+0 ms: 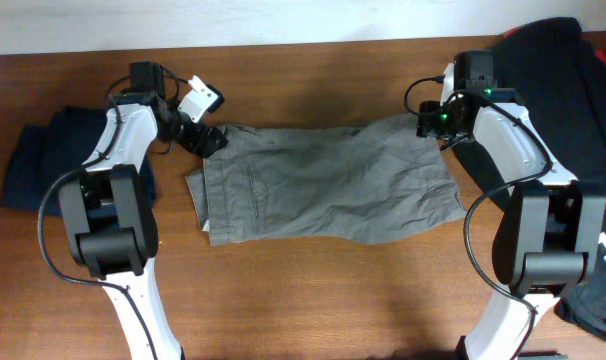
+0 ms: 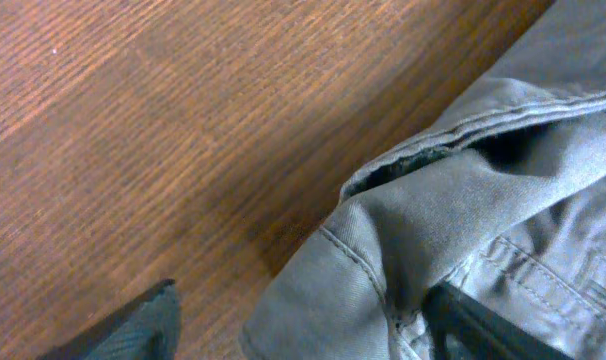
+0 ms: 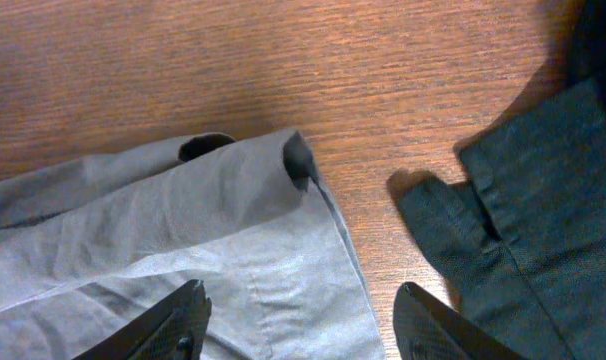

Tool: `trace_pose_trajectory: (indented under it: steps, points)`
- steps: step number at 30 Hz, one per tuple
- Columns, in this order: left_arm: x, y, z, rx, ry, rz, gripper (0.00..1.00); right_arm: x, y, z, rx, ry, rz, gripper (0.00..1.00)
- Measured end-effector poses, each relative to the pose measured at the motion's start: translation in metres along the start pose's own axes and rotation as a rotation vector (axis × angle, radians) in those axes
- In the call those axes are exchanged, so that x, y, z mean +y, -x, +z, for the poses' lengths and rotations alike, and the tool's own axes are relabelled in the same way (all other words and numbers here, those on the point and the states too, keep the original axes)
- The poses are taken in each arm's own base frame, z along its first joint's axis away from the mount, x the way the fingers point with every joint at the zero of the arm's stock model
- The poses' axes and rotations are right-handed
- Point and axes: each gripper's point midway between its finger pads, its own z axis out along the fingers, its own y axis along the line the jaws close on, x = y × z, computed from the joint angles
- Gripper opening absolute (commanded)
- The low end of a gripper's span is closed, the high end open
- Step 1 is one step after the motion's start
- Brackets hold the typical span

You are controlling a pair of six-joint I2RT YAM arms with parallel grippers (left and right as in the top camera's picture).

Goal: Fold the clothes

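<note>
My right gripper (image 3: pixel 301 295) — jaws parted, empty — over the grey shorts (image 1: pixel 328 185), upper-right corner; left gripper (image 2: pixel 303 300) parted too (waistband (image 2: pixel 503 110) bunched between), upper-left corner. Long axis left-right, spanning both arms.

You are seeing the bench (image 1: pixel 313 300) showing matt, grained brown wood, while the grey shorts (image 1: pixel 323 185) are lying as soft, creased woven cloth with stitched seams.

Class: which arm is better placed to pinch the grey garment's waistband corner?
Left, probably: the left gripper, open, straddles the waistband corner of the grey garment; the right gripper sits at the opposite end.
</note>
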Motion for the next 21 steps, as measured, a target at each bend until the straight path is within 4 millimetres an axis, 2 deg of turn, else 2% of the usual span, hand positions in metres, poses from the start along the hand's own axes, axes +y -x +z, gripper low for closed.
trace_pose_trajectory:
  steps: [1, 7, 12, 16, 21]
  points:
    - [0.001, 0.000, 0.001, -0.003, 0.002, 0.008, 0.59, 0.000, 0.000, 0.000, 0.001, 0.000, 0.000, 0.64]
    - [0.002, 0.003, 0.001, -0.011, 0.008, 0.017, 0.58, 0.000, -0.001, 0.000, 0.006, -0.001, 0.000, 0.64]
    - [-0.001, 0.004, 0.003, -0.008, 0.003, 0.021, 0.40, 0.000, -0.001, 0.000, 0.006, -0.001, 0.001, 0.64]
    - [-0.004, 0.006, 0.004, -0.008, 0.000, 0.030, 0.01, 0.000, -0.001, 0.000, 0.006, -0.001, 0.000, 0.64]
    - [-0.013, 0.000, 0.005, 0.022, -0.029, 0.013, 0.01, 0.000, -0.001, 0.000, 0.006, -0.001, 0.000, 0.65]
